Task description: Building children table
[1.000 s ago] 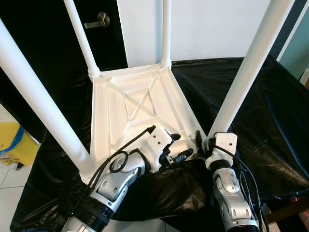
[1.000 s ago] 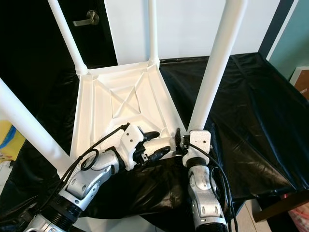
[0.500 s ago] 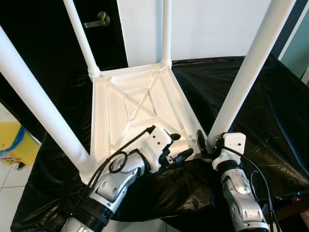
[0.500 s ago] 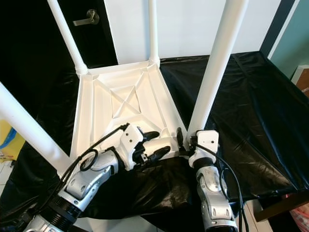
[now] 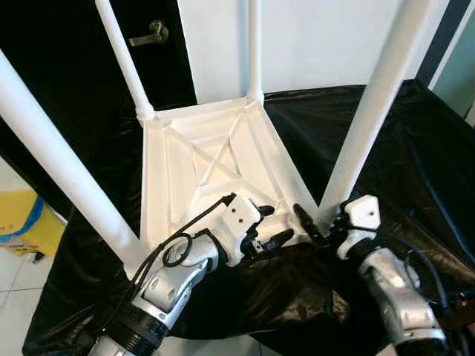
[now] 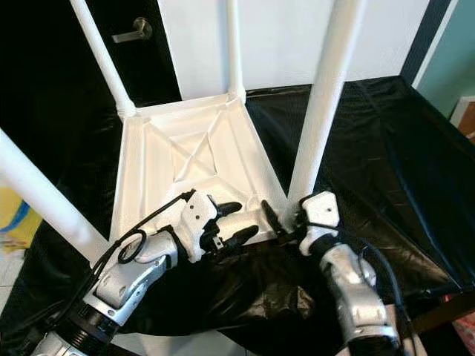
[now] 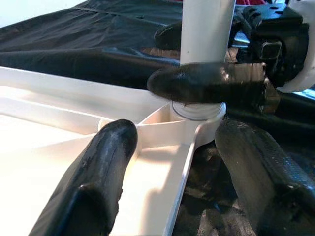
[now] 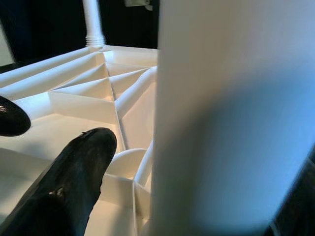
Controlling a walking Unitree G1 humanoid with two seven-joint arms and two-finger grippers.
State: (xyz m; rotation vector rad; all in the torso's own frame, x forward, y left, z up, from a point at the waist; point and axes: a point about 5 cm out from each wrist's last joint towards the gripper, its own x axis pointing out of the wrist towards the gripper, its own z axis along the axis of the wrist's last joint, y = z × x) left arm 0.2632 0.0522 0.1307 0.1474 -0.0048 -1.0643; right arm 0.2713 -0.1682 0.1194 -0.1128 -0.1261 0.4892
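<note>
A white children's table lies upside down on a black cloth, its legs pointing up. My left gripper is open at the near rim. One of its fingers hovers over the ribbed underside and the other over the cloth outside. My right gripper is at the foot of the near right leg, shut on it just above its socket. One right finger lies across the leg's foot. In the right wrist view the leg stands close between the fingers.
The black cloth covers the surface and hangs over its near edge. A black door with a lever handle and a white wall stand behind. A yellow object lies on the floor at the left. The near left leg slants up beside my left arm.
My right forearm has swung out to the right while its gripper stays at the leg's foot. The left gripper has not moved. The camera has shifted slightly.
</note>
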